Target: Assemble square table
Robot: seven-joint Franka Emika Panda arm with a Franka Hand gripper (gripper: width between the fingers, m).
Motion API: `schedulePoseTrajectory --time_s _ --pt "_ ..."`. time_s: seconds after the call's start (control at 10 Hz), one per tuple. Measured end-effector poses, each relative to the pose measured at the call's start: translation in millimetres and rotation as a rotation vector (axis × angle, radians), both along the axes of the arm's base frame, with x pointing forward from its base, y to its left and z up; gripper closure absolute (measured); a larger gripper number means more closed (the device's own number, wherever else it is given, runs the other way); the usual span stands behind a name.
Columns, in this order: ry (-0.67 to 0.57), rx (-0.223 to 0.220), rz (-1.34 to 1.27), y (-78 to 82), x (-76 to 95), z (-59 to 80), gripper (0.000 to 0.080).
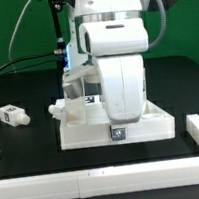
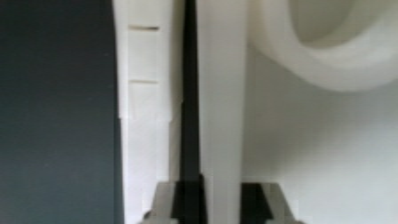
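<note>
Top: The top (image 1: 87,135) is held just above the desk (image 1: 35,161) near the middle, inside the bars (image 1: 97,178). Much of it is hidden by the arm (image 1: 120,80).
Jaws: In the wrist view the rim (image 2: 217,100) is gripped between the jaws, which are closed on it with one on each side.
Socket: One socket (image 2: 338,40) is seen just beside the gripped rim, and nothing is seated in it.
Leg: One leg (image 1: 11,116) lies on its side on the desk, well apart from the top, toward the exterior view's left.
Second leg: A second leg (image 1: 56,110) is seen just beside the top's edge on the same side. Whether it touches the top cannot be told.
Shapes: Tagged white shapes (image 1: 76,88) are half hidden behind the arm. Whether they are legs, or mounted, cannot be told.
Done: No leg can be confirmed as fitted, so the task is judged to be at an early stage.
Step in hand: The top is judged to be held for placing or bracing.
Left: At least the two loose legs are to be picked up and fixed into sockets. The rest is likely to follow.
</note>
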State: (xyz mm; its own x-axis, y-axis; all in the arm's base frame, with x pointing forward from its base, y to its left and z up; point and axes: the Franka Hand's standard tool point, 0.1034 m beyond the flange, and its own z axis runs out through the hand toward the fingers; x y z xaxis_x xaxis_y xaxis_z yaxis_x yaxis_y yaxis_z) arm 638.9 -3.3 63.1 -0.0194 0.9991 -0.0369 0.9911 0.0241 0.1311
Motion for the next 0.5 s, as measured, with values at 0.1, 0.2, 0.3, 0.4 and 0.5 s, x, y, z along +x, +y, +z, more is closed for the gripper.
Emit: schedulePoseTrajectory --time_s 0.1,0.2,0.3,0.4,0.5 --pt "0.001 0.001 -0.009 -0.1 -0.2 -0.5 0.0754" --pt "-0.006 0.006 -0.030 3.4 0.2 -2.0 0.0754" --pt "-0.014 0.017 -0.042 16.3 1.4 -5.1 0.0754" --pt "-0.023 0.028 -0.040 30.7 5.6 -6.3 0.0754" --pt "-0.040 0.038 -0.028 39.7 8.0 -9.3 0.0754"
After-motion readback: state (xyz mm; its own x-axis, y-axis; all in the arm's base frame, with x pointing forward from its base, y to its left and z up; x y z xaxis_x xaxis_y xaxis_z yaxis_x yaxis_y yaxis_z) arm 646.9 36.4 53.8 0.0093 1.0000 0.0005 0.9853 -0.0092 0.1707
